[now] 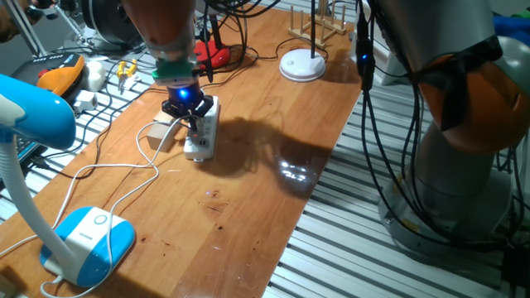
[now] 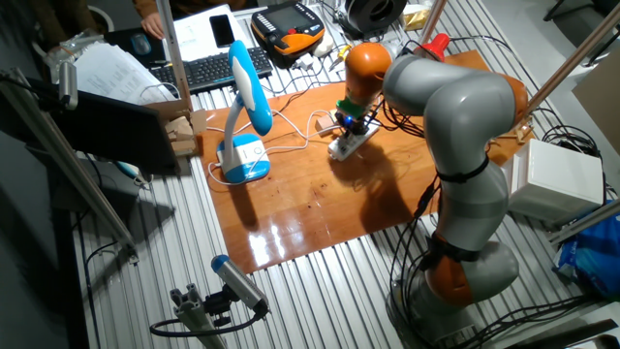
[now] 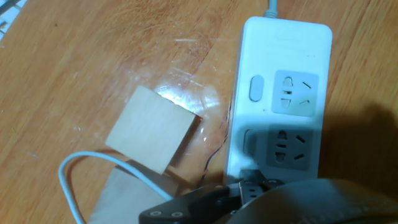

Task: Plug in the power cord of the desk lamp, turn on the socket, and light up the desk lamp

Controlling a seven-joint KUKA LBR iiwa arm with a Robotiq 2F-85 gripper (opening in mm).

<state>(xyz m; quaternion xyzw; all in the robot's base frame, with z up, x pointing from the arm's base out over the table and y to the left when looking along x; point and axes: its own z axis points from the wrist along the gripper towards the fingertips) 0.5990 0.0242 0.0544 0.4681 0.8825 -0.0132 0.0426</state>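
Note:
The socket is a white strip lying on the wooden table, also seen as the socket and the socket. My gripper hangs right over its near end. In the hand view a dark finger covers the strip's lower end, close to the shaded second switch. The power cord loops in from the left and vanishes under that finger; its plug is hidden. The cord runs back to the desk lamp's blue and white base. The desk lamp stands at the table's end.
A tan wooden block lies just left of the strip, touching the cord's path. A red-based lamp and a white disc-based lamp stand at the far end. Tools and a keyboard lie off the table.

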